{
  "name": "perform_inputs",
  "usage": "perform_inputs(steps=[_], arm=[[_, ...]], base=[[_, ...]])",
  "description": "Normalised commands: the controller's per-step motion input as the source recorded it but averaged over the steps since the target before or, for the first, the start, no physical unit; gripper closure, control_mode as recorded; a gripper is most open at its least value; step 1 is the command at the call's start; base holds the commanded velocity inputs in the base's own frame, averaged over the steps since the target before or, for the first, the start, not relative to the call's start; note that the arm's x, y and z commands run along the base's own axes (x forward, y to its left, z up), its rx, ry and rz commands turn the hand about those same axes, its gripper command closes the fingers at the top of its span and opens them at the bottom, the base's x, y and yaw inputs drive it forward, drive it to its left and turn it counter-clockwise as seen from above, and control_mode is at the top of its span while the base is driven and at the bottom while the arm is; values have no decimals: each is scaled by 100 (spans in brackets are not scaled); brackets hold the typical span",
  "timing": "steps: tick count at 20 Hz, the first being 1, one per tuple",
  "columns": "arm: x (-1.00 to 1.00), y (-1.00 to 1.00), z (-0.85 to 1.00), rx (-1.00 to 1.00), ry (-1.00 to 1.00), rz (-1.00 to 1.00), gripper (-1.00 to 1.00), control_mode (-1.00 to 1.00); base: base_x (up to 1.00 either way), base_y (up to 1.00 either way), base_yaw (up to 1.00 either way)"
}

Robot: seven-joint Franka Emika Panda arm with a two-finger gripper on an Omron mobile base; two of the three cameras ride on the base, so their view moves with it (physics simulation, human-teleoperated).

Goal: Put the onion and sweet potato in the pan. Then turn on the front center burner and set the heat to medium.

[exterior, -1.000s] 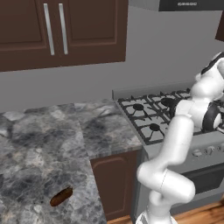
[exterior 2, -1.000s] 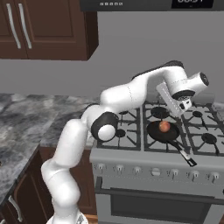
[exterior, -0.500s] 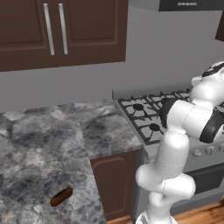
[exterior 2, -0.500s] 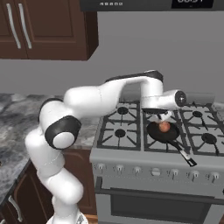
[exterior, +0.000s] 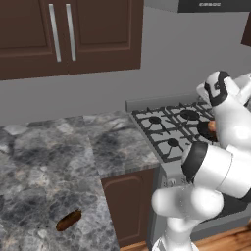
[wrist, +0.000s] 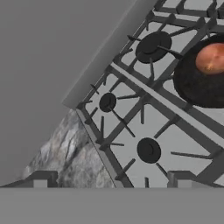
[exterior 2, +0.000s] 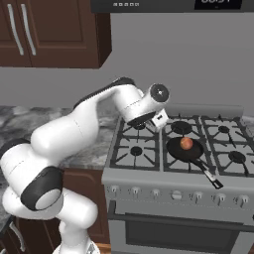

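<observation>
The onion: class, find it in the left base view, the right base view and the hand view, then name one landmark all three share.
Left base view: the onion peeks out at the right edge, beside the white arm.
Right base view: right of centre, inside the pan.
Hand view: upper right corner, in the pan.
Shared landmark: the stove grates.

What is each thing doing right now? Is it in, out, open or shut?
Onion: in the pan.
Pan: on the front center burner.
Sweet potato: lying on the counter, not in the pan.
Gripper: open, empty, above the stove's left side.
Cabinet doors: shut.
</observation>
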Motion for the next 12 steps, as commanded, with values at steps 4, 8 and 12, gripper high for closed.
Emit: perform_inputs(steps=[4, 8, 12], arm=[[-17, 73, 17, -18, 33, 0, -100, -100], [-30, 71, 3, -12, 20, 0, -100, -100], [-41, 63, 13, -12, 14, 0, -100, -100]], base=[[0, 0, 0], [0, 0, 0], [0, 0, 0]])
